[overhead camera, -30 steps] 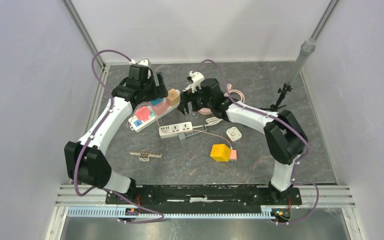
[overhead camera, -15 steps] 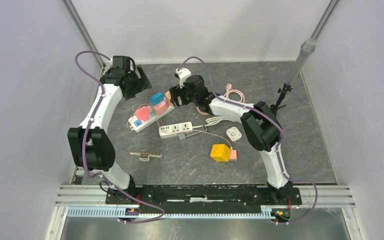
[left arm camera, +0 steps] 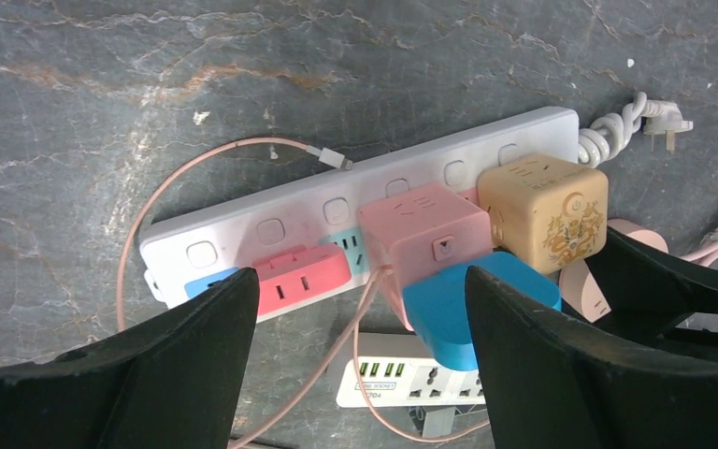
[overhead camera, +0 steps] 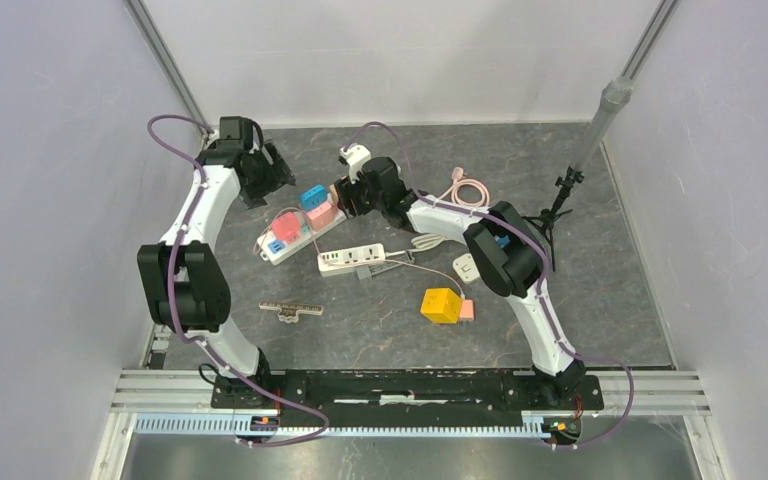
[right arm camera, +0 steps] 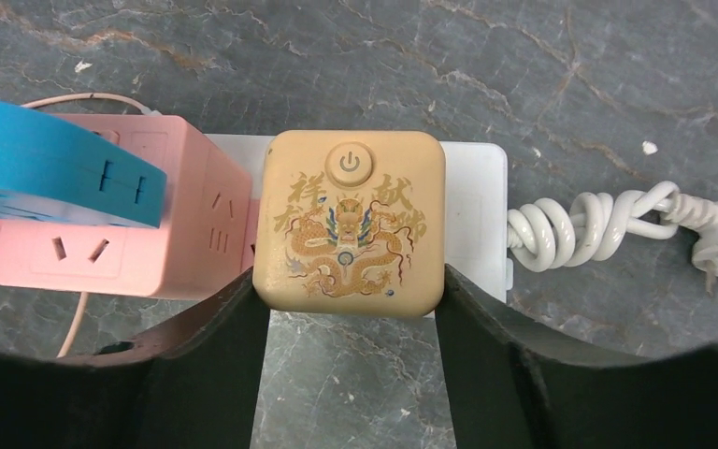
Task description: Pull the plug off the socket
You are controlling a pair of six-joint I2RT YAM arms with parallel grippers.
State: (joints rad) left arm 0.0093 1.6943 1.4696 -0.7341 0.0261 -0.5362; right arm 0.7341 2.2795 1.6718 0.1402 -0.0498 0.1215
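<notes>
Right tool (right arm camera: 348,279) grips the tan plug (right arm camera: 348,220).
Left tool (left arm camera: 360,279) open, empty, behind the left part of the white power strip (left arm camera: 337,201).

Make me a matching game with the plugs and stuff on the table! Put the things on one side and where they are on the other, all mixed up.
Things:
1. dragon cube
2. blue plug
3. yellow cube
4. white cord

Places:
A. against the pink cube
B. twisted up at the end of the strip
C. straddled by the right gripper
D. on the table, not on the strip

Pairs: 1-C, 2-A, 3-D, 4-B
</notes>
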